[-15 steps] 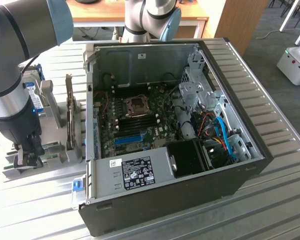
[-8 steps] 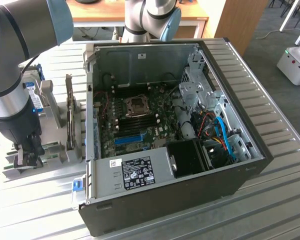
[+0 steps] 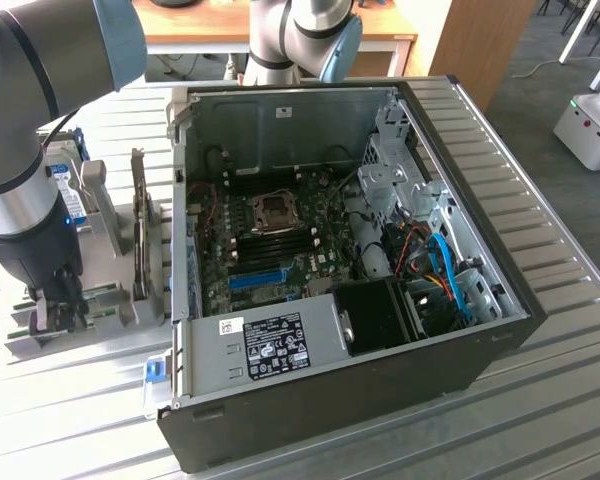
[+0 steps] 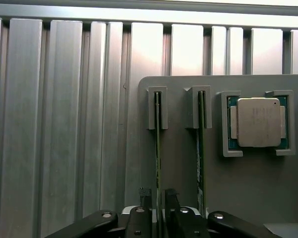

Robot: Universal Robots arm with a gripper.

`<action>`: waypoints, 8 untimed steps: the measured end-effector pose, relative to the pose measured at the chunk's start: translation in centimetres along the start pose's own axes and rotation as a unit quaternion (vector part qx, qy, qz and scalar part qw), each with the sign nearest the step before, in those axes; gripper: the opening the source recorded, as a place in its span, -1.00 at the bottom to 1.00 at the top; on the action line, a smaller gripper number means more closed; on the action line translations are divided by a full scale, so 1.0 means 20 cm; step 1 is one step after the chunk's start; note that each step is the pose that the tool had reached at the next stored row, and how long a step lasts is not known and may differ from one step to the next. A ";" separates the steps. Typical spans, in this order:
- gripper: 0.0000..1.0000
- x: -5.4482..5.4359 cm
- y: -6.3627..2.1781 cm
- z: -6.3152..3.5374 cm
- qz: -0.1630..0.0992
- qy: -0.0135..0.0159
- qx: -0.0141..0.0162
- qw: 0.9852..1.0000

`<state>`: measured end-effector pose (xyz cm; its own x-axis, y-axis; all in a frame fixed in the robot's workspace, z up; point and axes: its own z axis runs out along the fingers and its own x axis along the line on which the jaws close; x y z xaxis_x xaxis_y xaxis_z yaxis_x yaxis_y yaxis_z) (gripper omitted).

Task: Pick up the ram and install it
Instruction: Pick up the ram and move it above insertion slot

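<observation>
The ram (image 4: 158, 144) is a thin green stick standing on edge in a slot of the grey holder (image 4: 248, 183). A second ram stick (image 4: 201, 148) stands in the slot beside it. My gripper (image 4: 158, 198) is down over the first stick with one dark finger (image 4: 145, 193) on each side, still open around the stick's near end. In the exterior view my gripper (image 3: 60, 310) is low over the front of the grey holder (image 3: 115, 318), at the exterior view's left of the open computer case (image 3: 500, 330).
A processor chip (image 4: 258, 122) lies in a pocket of the holder beside the sticks. A silver hard drive (image 3: 68, 195) stands behind my arm. Inside the case, the motherboard (image 3: 280, 240) shows dark memory slots and a blue slot (image 3: 260, 277). The table is ribbed metal (image 4: 54, 124).
</observation>
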<state>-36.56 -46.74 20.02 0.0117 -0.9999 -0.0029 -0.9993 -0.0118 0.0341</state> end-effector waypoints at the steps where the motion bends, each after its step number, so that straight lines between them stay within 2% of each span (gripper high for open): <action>1: -0.46 0.00 0.000 0.000 0.000 0.000 0.000 1.000; 2: -0.59 0.00 0.000 0.000 0.000 0.000 0.000 1.000; 8: -0.59 0.00 0.000 0.000 0.000 0.000 0.000 1.000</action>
<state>-36.56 -46.74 20.02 0.0117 -0.9999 -0.0029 -0.9993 -0.0118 0.0341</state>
